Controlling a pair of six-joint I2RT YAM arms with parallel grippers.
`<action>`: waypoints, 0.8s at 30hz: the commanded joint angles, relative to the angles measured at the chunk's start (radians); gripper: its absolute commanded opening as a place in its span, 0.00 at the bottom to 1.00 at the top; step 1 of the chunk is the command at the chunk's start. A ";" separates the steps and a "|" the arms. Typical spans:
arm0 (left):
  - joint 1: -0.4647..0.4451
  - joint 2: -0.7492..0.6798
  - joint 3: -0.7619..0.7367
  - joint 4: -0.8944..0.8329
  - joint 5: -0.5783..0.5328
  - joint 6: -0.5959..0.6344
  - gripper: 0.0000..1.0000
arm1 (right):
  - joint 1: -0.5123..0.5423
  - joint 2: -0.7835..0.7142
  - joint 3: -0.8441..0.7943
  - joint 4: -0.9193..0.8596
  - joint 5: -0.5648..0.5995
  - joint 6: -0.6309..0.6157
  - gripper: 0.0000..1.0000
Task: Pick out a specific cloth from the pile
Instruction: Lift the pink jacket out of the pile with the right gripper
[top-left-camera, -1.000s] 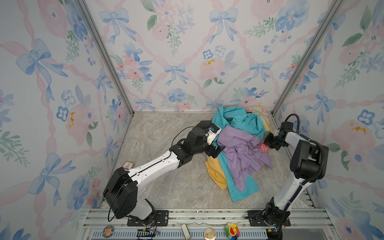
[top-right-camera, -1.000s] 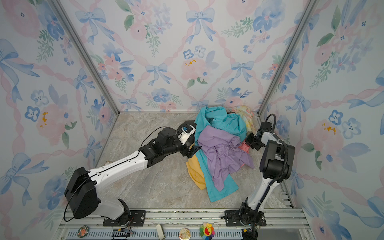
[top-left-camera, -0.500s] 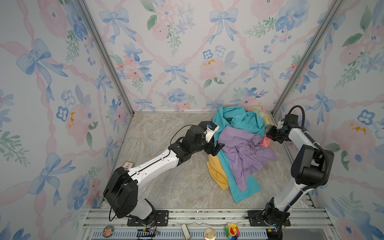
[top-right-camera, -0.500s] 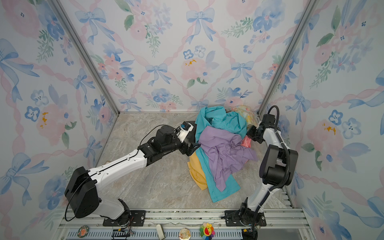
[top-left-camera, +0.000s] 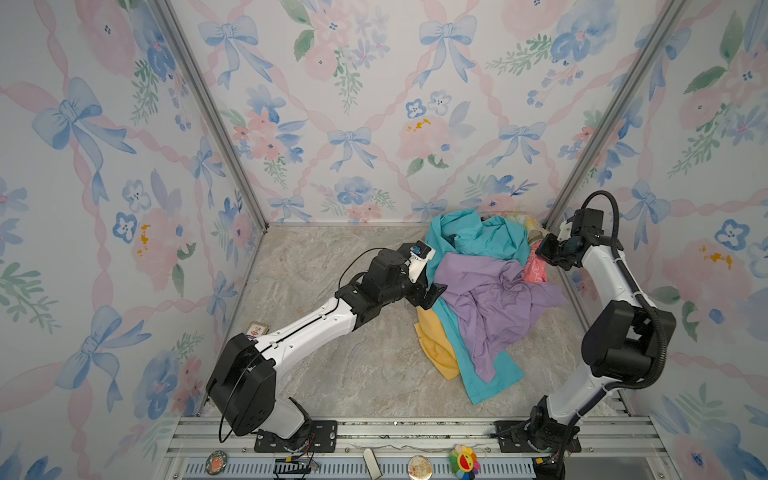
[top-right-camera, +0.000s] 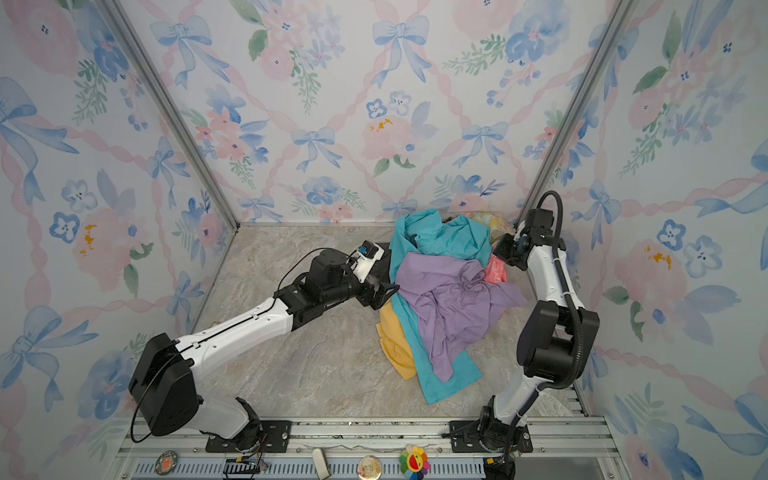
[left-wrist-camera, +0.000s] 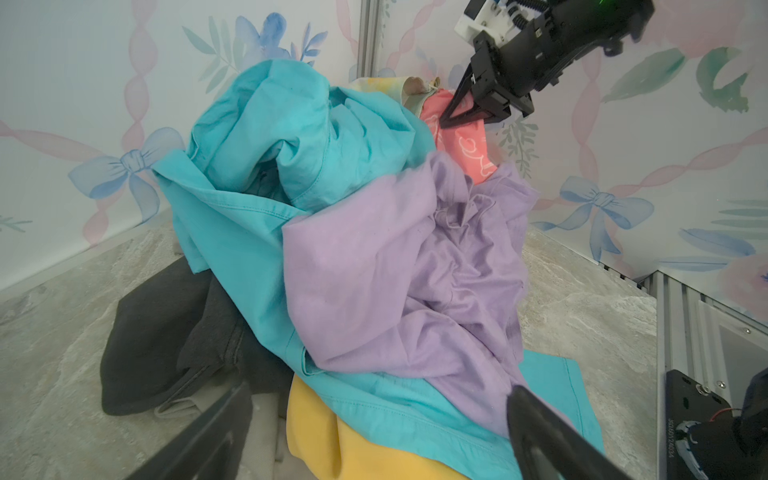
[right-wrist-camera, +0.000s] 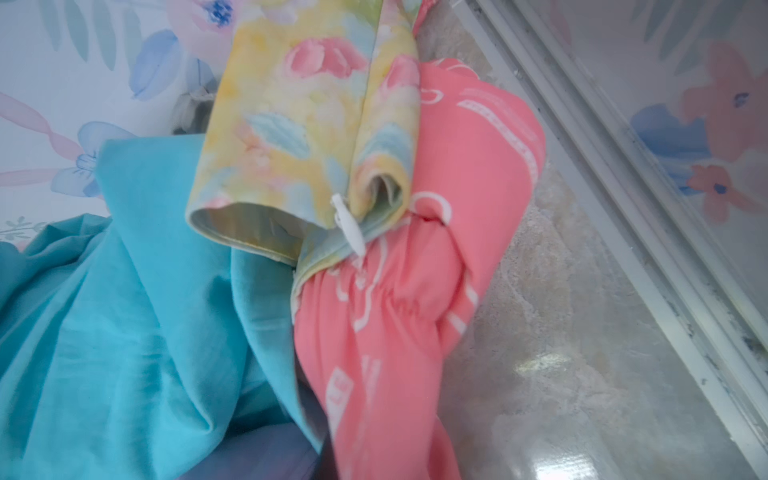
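The pile (top-left-camera: 478, 291) (top-right-camera: 440, 291) of teal, lavender, mustard and dark grey garments lies at the back right of the floor. The cloth (top-left-camera: 534, 270) (top-right-camera: 495, 272) is coral-pink with white outline print and sticks out of the pile's right side. My right gripper (top-left-camera: 540, 254) (left-wrist-camera: 445, 121) is shut on the cloth (left-wrist-camera: 469, 145), holding it taut above the heap; the gathered cuff (right-wrist-camera: 395, 307) shows in the right wrist view. My left gripper (top-left-camera: 432, 293) (top-right-camera: 386, 293) (left-wrist-camera: 374, 449) stands open at the pile's left edge, its fingers (left-wrist-camera: 540, 436) empty above the mustard and teal fabric.
A pale yellow floral cloth (right-wrist-camera: 299, 124) lies against the coral one near the back corner. The right wall and its rail (right-wrist-camera: 602, 208) are close to my right gripper. A small card (top-left-camera: 257, 330) lies by the left wall. Small trinkets (top-left-camera: 464, 460) sit on the front rail.
My right gripper has risen and drawn back towards the rear right corner, pulling more coral cloth out from under the lavender shirt. The left gripper has barely moved.
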 joint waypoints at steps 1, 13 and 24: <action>0.006 0.003 0.022 0.003 0.012 -0.019 0.97 | -0.008 -0.064 0.114 0.019 0.043 -0.026 0.00; 0.005 0.008 0.019 0.006 0.002 -0.023 0.97 | 0.002 -0.045 0.355 -0.073 0.047 -0.045 0.00; 0.011 0.007 0.018 0.015 0.007 -0.033 0.97 | 0.044 -0.076 0.458 -0.054 0.060 -0.047 0.00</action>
